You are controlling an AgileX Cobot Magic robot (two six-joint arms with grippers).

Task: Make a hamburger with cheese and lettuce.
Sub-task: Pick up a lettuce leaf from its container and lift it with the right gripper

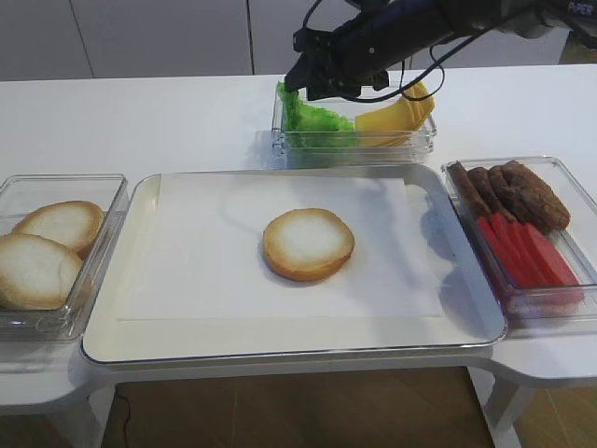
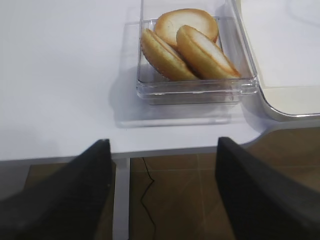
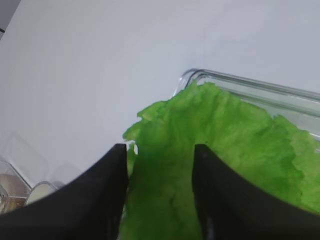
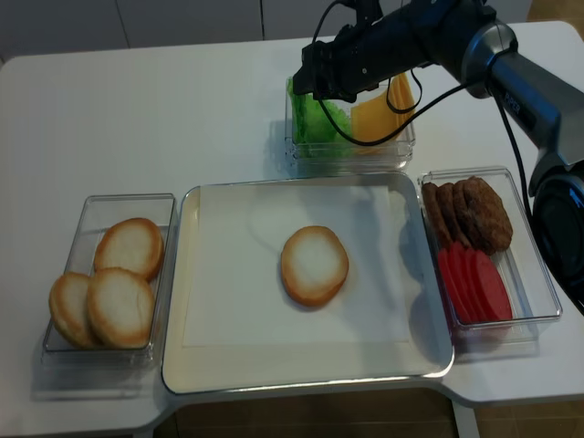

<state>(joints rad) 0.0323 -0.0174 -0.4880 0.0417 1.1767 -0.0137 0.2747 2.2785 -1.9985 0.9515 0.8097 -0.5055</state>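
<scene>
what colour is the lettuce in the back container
Bright green lettuce, clearest in the right wrist view.

1. The lettuce (image 3: 220, 150) runs off the right wrist view at 5 o'clock.
2. The right gripper (image 1: 322, 84) hides its fingertips against the lettuce in both high views.

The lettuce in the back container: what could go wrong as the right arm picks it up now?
1. The lettuce is thin and frilly; the right gripper straddles only one fold, so the leaf may tear or slip.
2. The cheese lies close beside it in the same clear container; lifting might drag a slice out.
3. The fingers could push the light container.
</scene>
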